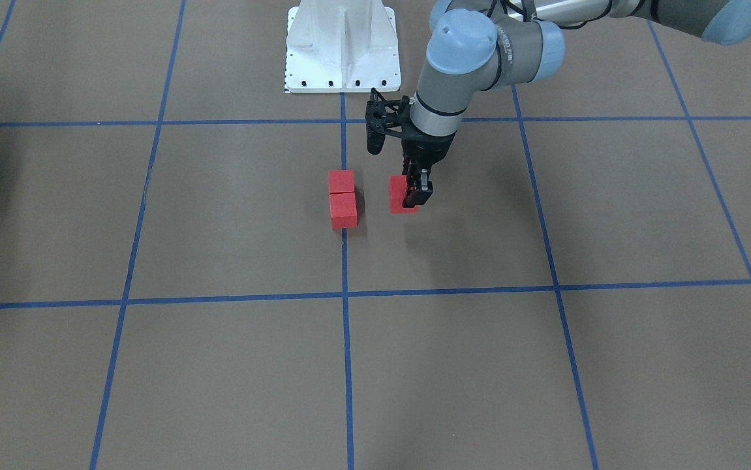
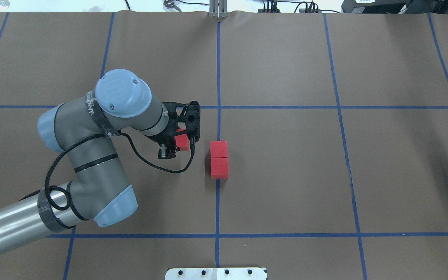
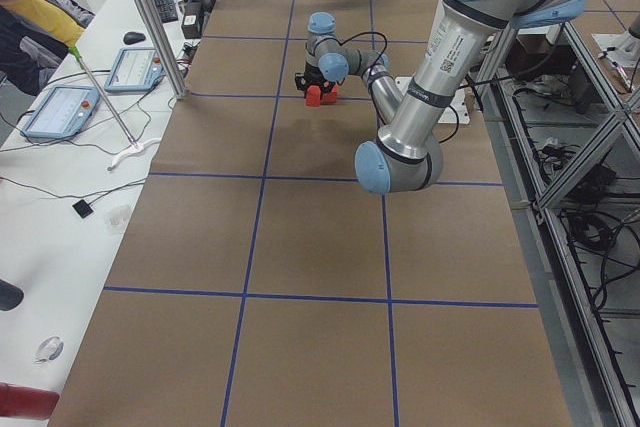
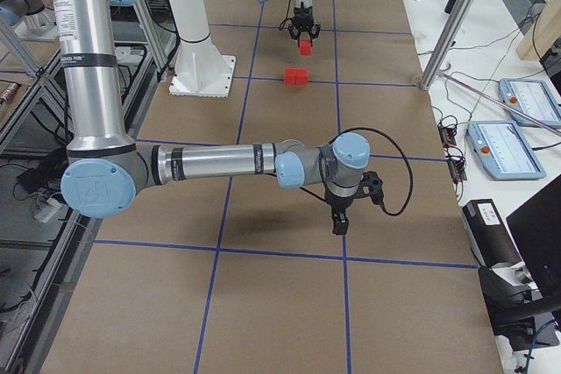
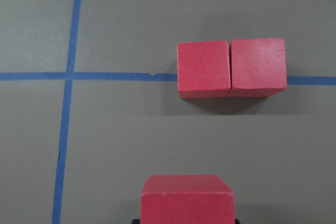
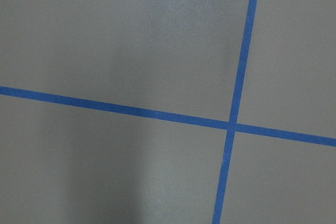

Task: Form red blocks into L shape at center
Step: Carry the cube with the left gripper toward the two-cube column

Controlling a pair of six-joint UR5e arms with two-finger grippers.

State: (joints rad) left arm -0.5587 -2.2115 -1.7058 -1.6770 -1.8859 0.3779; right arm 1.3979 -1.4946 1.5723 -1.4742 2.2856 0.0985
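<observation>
**Third block in hand, short of the pair**

Left gripper: pointed straight down, jaws closed on one red block. The block hung above the floor.

Pair of red blocks: touching face to face in a row on the middle tape line. They lay just beside the held block, with a gap between.

Handling note: the held block likely needed squaring to one end block, not the seam. It should then be eased in flush without nudging the pair off the line, and released only once seated.

Right gripper: well apart, over bare floor. How far open it was could not be told.
</observation>
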